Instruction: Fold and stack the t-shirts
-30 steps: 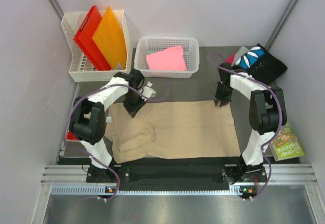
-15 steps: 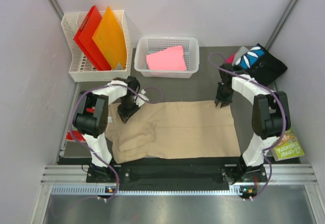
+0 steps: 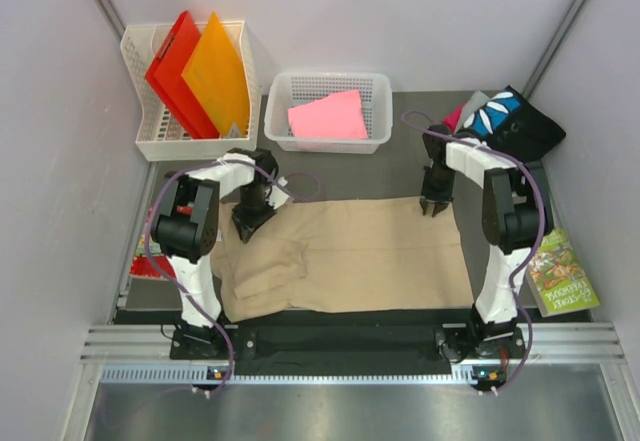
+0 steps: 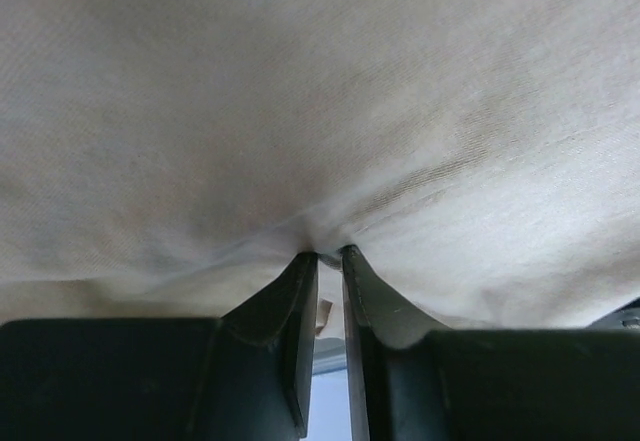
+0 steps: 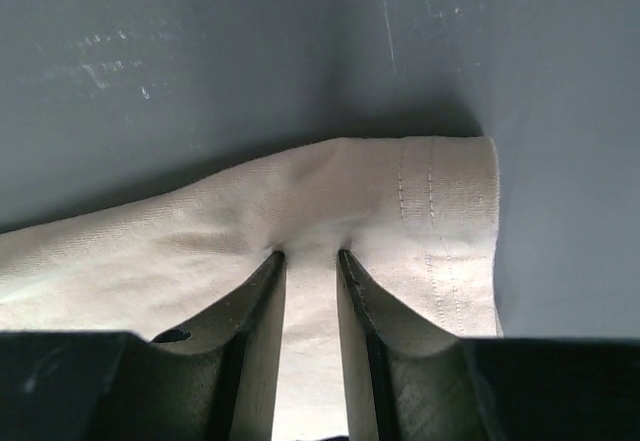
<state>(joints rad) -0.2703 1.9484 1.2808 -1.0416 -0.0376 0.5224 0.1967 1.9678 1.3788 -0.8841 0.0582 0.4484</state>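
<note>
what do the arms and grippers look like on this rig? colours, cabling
The left arm and right arm have white links with black joint housings, and a thin purple cable loops along each. The left gripper and right gripper have matte black fingers tapering to narrow tips.

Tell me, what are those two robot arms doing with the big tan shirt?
They are folding laundry. The left end effector and the right end effector each have their fingers slightly open on the plain tan cloth t-shirt, which lies spread out. A folded pink cloth t-shirt sits in the white mesh plastic basket behind.
</note>
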